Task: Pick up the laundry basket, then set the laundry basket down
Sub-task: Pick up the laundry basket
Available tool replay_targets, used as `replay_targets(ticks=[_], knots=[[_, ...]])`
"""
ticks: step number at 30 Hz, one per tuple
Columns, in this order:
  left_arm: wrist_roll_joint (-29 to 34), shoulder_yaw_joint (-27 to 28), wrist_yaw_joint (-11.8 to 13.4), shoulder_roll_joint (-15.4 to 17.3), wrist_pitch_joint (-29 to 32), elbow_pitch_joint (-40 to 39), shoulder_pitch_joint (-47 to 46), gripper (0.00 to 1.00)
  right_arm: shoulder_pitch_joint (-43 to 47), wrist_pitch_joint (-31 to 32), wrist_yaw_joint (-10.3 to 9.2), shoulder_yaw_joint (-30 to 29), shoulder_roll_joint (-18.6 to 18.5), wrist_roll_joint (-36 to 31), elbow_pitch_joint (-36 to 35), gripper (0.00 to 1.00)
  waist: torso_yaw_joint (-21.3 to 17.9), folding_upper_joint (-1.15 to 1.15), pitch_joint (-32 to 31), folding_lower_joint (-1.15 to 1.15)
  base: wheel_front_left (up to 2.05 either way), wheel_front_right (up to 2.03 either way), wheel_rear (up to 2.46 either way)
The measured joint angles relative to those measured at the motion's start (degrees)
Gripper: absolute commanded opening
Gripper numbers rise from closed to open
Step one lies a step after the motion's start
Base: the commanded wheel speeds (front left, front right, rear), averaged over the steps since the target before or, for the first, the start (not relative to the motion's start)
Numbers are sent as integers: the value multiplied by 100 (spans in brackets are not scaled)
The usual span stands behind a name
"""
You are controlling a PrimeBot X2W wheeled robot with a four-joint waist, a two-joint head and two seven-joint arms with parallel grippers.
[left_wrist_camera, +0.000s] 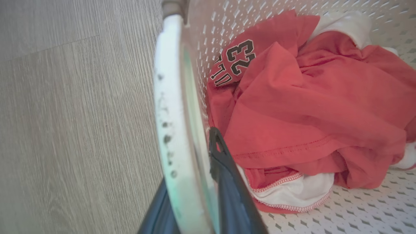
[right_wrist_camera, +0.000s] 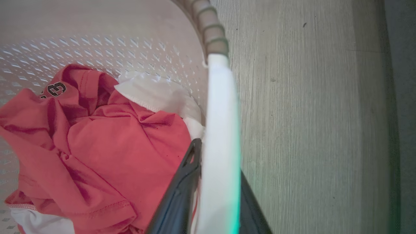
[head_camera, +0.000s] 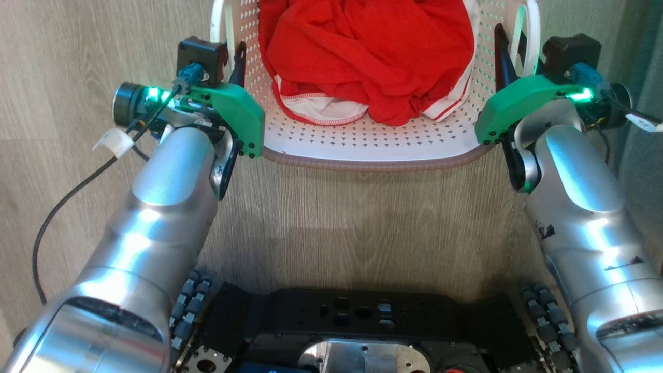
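Surface: pale wood-grain floor (head_camera: 331, 217), seen from above. A grey strip runs along the floor well off the right side of the laundry basket; I cannot tell what it is.

Count: one robot base (head_camera: 362, 321), two silver arms, two grippers, one basket, two white handles, one heap of clothing.

Nearest to me is the dark base, on the near side of the basket with bare floor between them. The two arms reach forward from it, one to each side of the basket.

The left gripper (head_camera: 234, 52) is at the basket's left handle (left_wrist_camera: 172, 97). One dark finger (left_wrist_camera: 227, 182) lies inside the basket wall and the other outside, with the handle pinched between them. The jaws are nearly together.

The right gripper (head_camera: 518, 52) is at the right handle (right_wrist_camera: 221, 130), placed the same way: one finger (right_wrist_camera: 182, 195) inside, one outside, narrowly set and pressed against the handle.

The laundry basket (head_camera: 362, 140) sits between the grippers, cream-white and perforated, with a brown woven-look rim (head_camera: 373, 165). I cannot tell whether it rests on the floor or hangs just above it.

Inside it, across the middle, lies the crumpled red clothing (head_camera: 362, 52) with white trim and a printed 23 (left_wrist_camera: 240, 57). I cannot tell how many pieces it is.
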Motion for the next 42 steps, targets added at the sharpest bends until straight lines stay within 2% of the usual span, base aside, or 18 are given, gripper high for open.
replay_targets(ticks=[13,25,35,42], knots=[[-613,-530,237,1,3,-5,36,0,-197,1,1,103,-15,215,499,0,26,0,-208,0,0,0,0],[-1006,-916,246,-2,3,198,430,0,-164,2,1,448,-4,686,1228,0,-53,0,-859,0,0,0,0],[-1456,-1357,133,-18,55,672,964,0,143,12,1,1291,60,1414,1853,0,-143,0,-1732,0,0,0,0],[-1742,-1590,88,-19,246,840,1344,0,410,324,1,1911,77,2004,2042,0,-204,0,-2360,0,0,0,0]])
